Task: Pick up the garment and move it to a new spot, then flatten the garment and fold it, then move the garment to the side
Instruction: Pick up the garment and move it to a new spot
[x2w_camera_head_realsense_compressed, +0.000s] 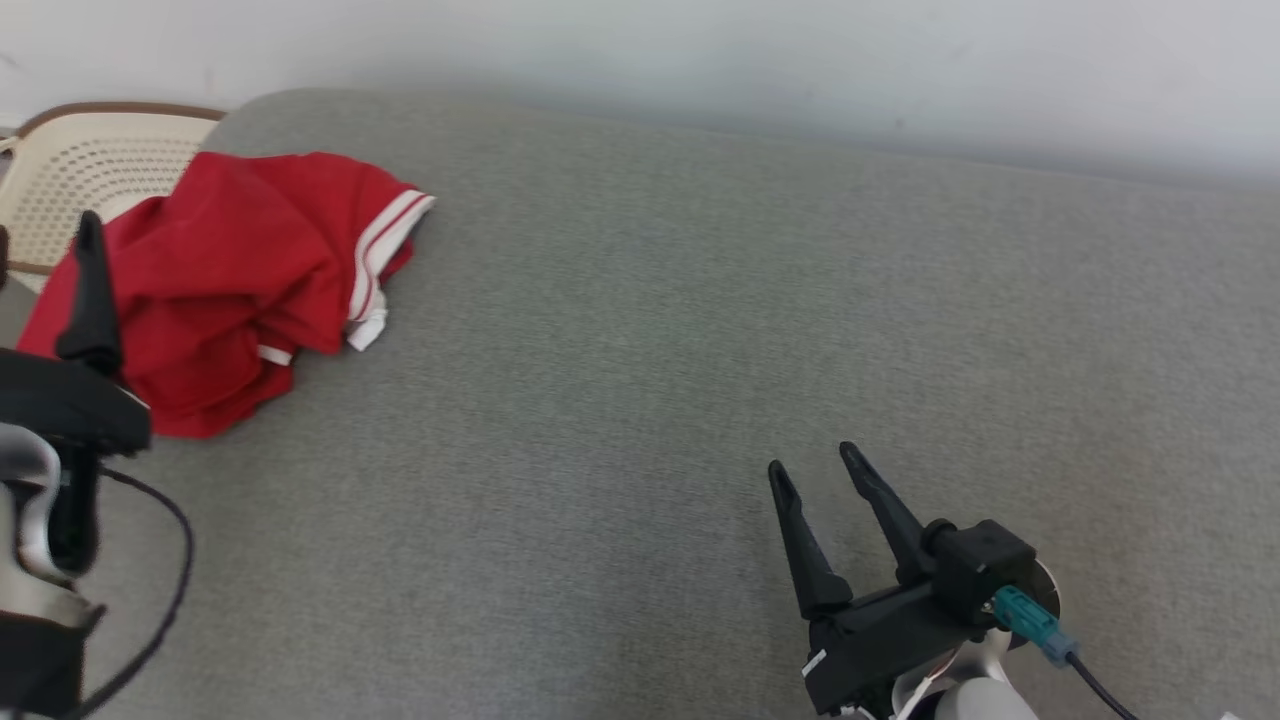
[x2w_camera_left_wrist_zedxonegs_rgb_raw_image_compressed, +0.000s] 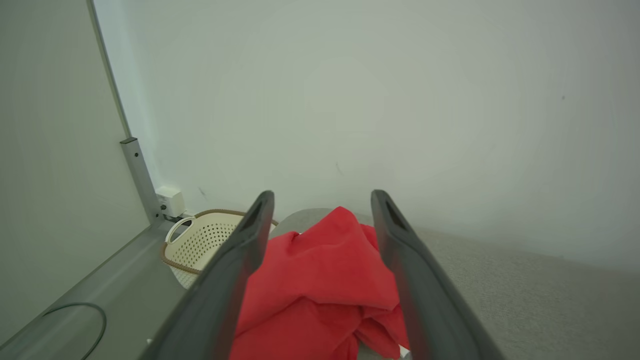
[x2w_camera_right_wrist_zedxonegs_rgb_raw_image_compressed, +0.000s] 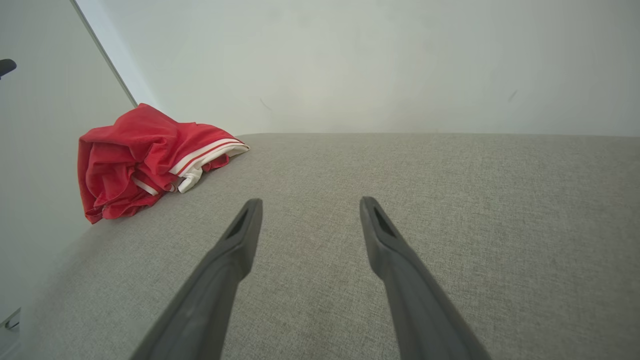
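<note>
The left tool (x2w_camera_left_wrist_zedxonegs_rgb_raw_image_compressed: 322, 195) gapes toward a red garment (x2w_camera_left_wrist_zedxonegs_rgb_raw_image_compressed: 320, 270), basket (x2w_camera_left_wrist_zedxonegs_rgb_raw_image_compressed: 200, 245) nearby.

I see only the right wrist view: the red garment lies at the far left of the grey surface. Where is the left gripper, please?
Observer: The left gripper is right at the red garment, aimed across it.
Operator: Does it hold the cloth?
Observer: No, its jaws stand open; the garment is a loose heap.
Operator: What is behind the heap?
Observer: A cream perforated basket, just off the corner of the grey surface.
</note>
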